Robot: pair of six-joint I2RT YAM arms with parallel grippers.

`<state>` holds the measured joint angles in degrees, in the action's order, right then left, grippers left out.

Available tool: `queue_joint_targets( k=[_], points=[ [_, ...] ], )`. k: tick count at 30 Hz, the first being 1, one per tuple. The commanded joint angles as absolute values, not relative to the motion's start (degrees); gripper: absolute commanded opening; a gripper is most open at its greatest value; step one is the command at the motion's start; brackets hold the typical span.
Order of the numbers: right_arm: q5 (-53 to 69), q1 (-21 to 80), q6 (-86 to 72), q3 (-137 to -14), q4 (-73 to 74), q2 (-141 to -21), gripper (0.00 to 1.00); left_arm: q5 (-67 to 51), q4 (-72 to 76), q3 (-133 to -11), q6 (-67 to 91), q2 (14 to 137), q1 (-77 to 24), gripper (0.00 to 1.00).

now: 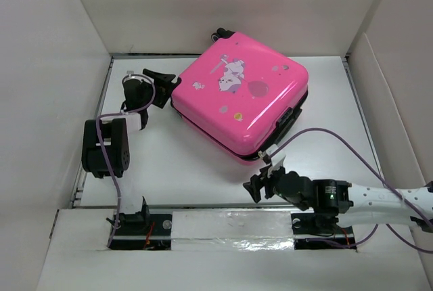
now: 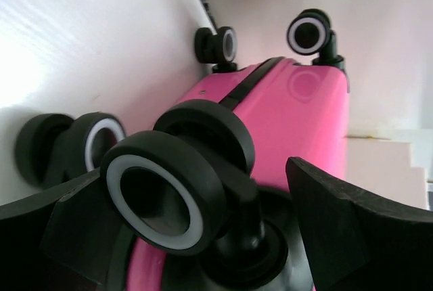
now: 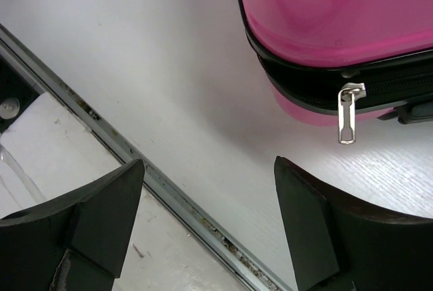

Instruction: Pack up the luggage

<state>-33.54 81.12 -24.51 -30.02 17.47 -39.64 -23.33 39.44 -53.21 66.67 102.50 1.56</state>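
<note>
The hot-pink luggage (image 1: pixel 240 95) lies flat and closed on the white table, printed side up. My left gripper (image 1: pixel 168 88) is at its left corner, open. In the left wrist view one black caster wheel (image 2: pixel 162 199) sits between the spread fingers of that gripper (image 2: pixel 199 183), with the pink shell (image 2: pixel 298 115) behind it. My right gripper (image 1: pixel 254 188) hovers open just off the luggage's near corner. In the right wrist view the right gripper (image 3: pixel 208 162) holds nothing, and a silver zipper pull (image 3: pixel 348 114) hangs from the closed zip of the luggage (image 3: pixel 338 13) beyond its right finger.
White walls (image 1: pixel 61 68) box the table in on three sides. A metal rail (image 3: pixel 169 189) runs along the near table edge, just under the right gripper. A purple cable (image 1: pixel 331 135) loops from the right arm toward the luggage's handle side.
</note>
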Motion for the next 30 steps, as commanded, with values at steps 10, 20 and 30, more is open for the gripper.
queue_joint_targets(
  k=[10,20,30],
  points=[
    [-32.87,84.37,-26.01,-32.69,13.45,-41.14,0.84,-22.85,64.16,-56.25,75.94,103.36,0.35,0.75],
    [-33.4,84.38,-26.54,-33.13,15.29,-39.2,0.85,-22.41,64.87,-58.0,74.8,95.11,0.35,0.51],
    [-34.01,84.38,-27.16,-33.31,16.61,-37.35,0.87,-24.34,58.07,-62.28,77.64,88.25,-1.41,0.07]
  ],
)
